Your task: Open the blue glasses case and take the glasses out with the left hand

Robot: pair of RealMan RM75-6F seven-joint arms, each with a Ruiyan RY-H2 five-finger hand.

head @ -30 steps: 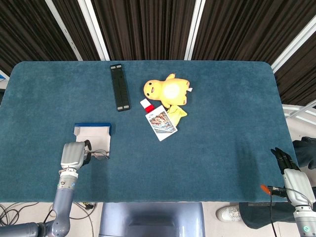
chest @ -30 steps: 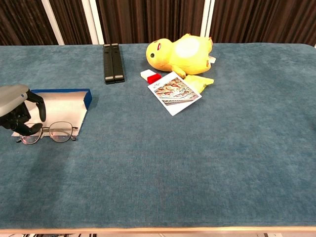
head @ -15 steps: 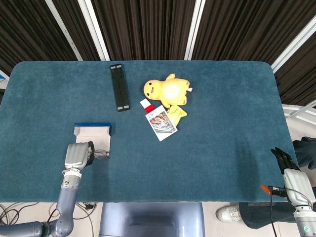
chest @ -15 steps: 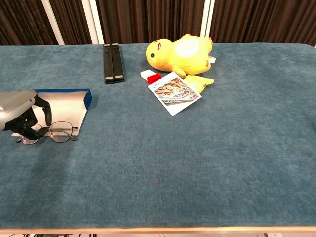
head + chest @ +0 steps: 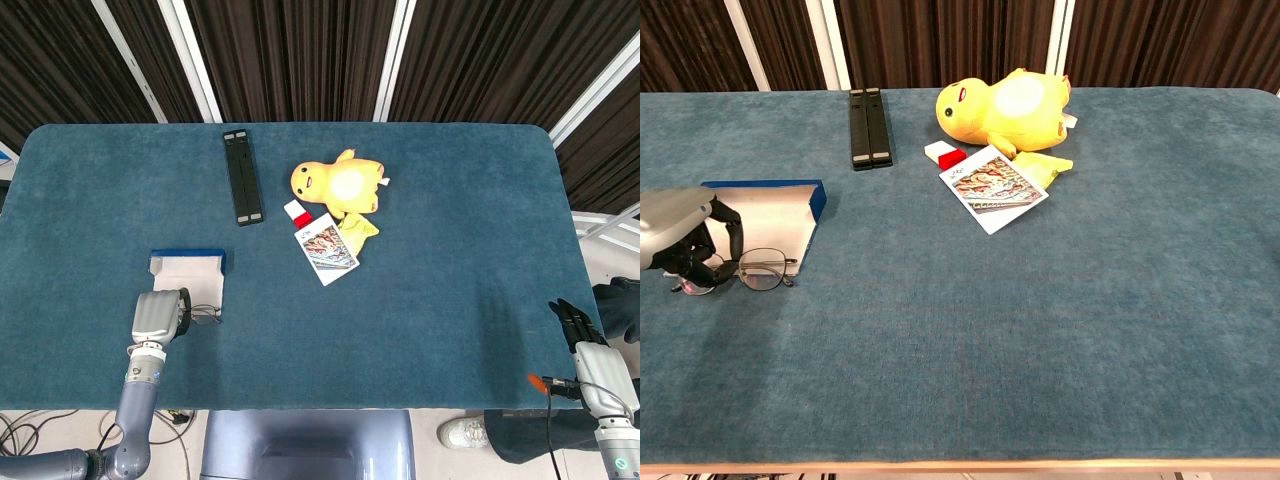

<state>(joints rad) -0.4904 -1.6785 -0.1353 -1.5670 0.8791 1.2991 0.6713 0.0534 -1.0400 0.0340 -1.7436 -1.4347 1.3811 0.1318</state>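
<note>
The left hand [image 5: 675, 235] is covering one lens of the glasses [image 5: 750, 272], pinching them beside the open case [image 5: 775, 210] near the bench's [image 5: 450, 250] front left corner. The right hand [image 5: 590, 350] is hanging off the front right corner, grip unclear; dark slatted walls behind.

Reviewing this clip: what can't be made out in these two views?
- Left hand grip: in the chest view the fingers cover one lens of the glasses; the frame edge crops the hand.
- Glasses, head view: too small, mostly under the hand.
- Right hand: head view only, dark fingers at the table edge, state unreadable.
- Booklet print: too small.
</note>
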